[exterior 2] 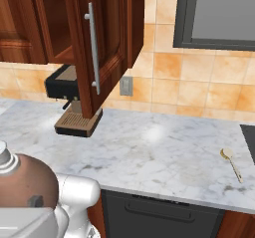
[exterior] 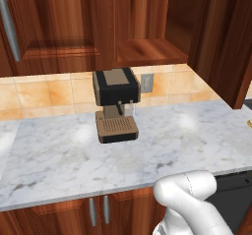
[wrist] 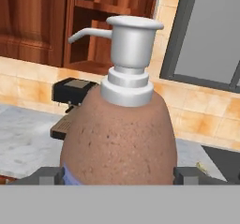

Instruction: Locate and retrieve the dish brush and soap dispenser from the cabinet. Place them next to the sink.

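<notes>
So you've got the cabinet (exterior 2: 107,43) door swung open over the marble tabletop (exterior: 162,150), since that's where the goods came from. Smaller stuff: the coffee machine (exterior: 116,103) sits under it, and the dish brush (exterior 2: 232,163) lies off right. The soap dispenser (wrist: 119,134) stands upright between the fingers, pump on top, so your claw (wrist: 119,175) looks clamped on its belly, lifted clear for carrying sinkward.

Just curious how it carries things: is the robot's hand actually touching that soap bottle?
Touching. In the hand view, the hand has a finger pressed against each side of the soap dispenser.
</notes>
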You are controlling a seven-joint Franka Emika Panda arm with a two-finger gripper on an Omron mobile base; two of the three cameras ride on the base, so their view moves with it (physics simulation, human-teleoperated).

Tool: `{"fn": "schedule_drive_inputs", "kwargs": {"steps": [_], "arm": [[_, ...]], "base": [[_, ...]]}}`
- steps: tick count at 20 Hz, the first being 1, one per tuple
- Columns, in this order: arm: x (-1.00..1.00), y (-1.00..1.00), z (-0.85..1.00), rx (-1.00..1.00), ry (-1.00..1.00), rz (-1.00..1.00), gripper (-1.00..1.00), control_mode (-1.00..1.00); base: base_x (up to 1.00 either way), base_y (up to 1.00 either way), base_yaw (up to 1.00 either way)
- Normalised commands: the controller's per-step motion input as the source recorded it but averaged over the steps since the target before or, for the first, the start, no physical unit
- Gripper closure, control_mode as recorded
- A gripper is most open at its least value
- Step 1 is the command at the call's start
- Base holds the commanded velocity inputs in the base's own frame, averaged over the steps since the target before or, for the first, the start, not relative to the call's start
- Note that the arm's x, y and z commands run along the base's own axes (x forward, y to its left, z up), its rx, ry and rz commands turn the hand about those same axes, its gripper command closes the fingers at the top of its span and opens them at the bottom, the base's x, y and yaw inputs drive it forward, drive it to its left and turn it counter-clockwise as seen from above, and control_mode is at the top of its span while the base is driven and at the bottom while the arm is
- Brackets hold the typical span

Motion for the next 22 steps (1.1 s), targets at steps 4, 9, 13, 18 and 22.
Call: {"fn": "schedule_drive_inputs", "kwargs": {"steps": [4,9,13,18,22], "arm": [[0.20,-0.60,-0.11,-0.02,0.00,-0.02,1.00,-1.00],[0.39,-0.68,-0.18,0.00,-0.01,0.00,1.00,-1.00],[0.72,-0.67,-0.37,0.02,-0.02,0.02,1.00,-1.00],[0.85,-0.58,-0.47,0.10,0.00,0.07,1.00,-1.00],[0.93,-0.53,-0.57,0.12,0.00,0.12,1.00,-1.00]], "base": [[0.00,0.00,0.00],[0.00,0.00,0.00],[0.00,0.00,0.00],[0.00,0.00,0.00],[0.00,0.00,0.00]]}}
